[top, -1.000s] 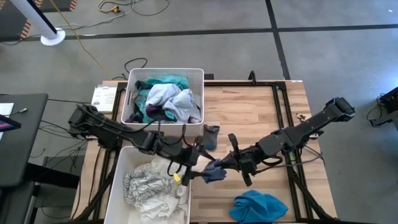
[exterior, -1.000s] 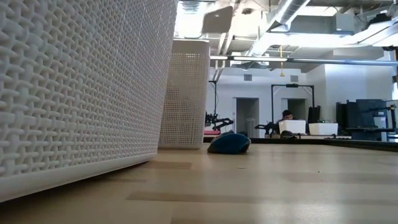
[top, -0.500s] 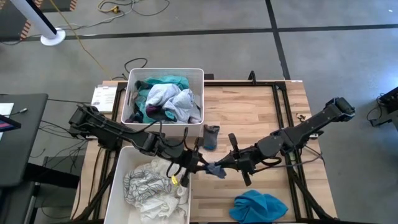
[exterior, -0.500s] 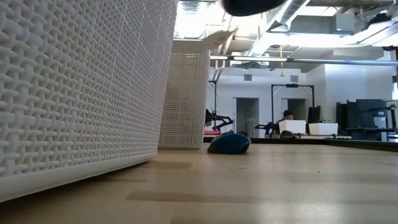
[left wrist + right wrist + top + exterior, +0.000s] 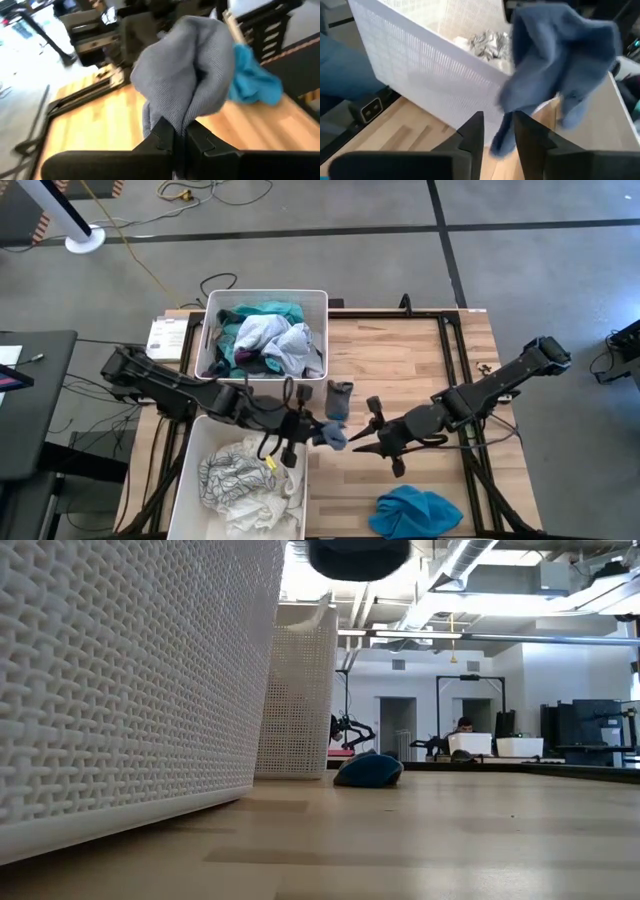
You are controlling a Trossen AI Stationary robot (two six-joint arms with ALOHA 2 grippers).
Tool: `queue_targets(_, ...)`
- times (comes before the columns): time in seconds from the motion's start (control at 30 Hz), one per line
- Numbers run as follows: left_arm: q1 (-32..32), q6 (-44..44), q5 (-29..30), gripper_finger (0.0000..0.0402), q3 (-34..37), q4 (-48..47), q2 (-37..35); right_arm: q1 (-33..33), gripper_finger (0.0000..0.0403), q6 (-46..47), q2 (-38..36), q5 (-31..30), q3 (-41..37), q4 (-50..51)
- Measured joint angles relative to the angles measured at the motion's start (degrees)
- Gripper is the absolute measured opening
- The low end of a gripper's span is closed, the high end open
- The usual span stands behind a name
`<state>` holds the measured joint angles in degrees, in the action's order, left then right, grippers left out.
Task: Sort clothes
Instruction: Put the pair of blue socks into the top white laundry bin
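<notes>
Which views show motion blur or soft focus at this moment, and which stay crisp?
Left wrist view: the grey garment pinched in the left gripper is fairly sharp, the room behind smeared. Right wrist view: the same garment and the white bin look soft. Low view: the near bin wall is crisp, the dark shape at the top blurred. High view: evenly sharp.

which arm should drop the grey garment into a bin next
Left. The left gripper is shut on the grey garment beside the near bin. The right gripper is open and holds nothing.
</notes>
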<state>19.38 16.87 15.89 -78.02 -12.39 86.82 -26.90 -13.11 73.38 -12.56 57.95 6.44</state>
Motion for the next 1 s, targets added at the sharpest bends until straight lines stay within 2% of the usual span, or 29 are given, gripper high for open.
queue_targets(0.27,0.17,0.83,11.15,0.0003,-1.26,-8.60,-5.10,-0.14,0.0148,5.92,0.00,0.05,-0.02,5.25)
queue_targets(0.53,-1.77,1.34,22.83,0.0003,-1.31,-15.04,-10.88,-3.13,0.0148,13.37,0.00,0.35,-0.02,13.17)
queue_targets(0.8,-9.73,-5.26,24.38,0.0007,-1.31,-26.09,-15.29,-7.79,0.0146,25.87,0.00,0.39,-2.06,19.66)
queue_targets(1.0,-15.57,-5.78,24.33,0.0007,-1.31,-29.26,-16.57,-10.77,0.0146,31.49,0.02,0.37,-4.12,19.27)
